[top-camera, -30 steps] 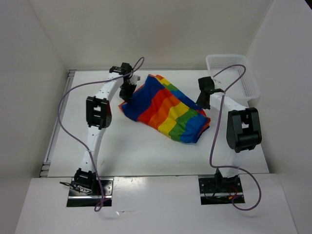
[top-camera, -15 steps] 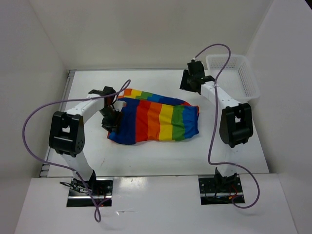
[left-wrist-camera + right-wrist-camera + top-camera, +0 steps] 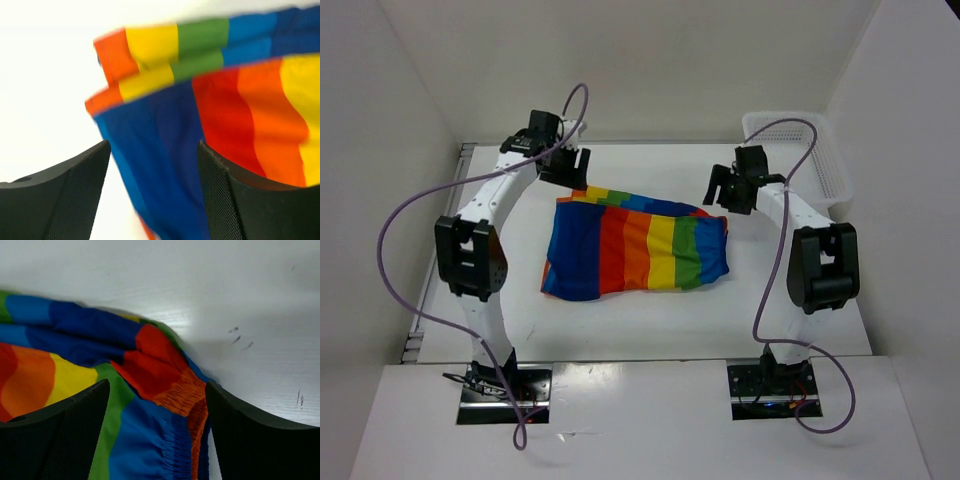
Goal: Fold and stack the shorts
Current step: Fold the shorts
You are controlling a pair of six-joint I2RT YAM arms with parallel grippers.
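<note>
Rainbow shorts (image 3: pixel 638 248) now lie flat on the worktop (image 3: pixel 750 324); left pincer (image 3: pixel 568 168) and right pincer (image 3: pixel 725 188), both wide, have released the near left and far right corners, so another fold probably follows.

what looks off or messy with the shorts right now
Only the fold: the shorts lie flat on the table, but at the far left corner the lower layer pokes out past the top one, so edges don't line up. Nothing looks damaged.
</note>
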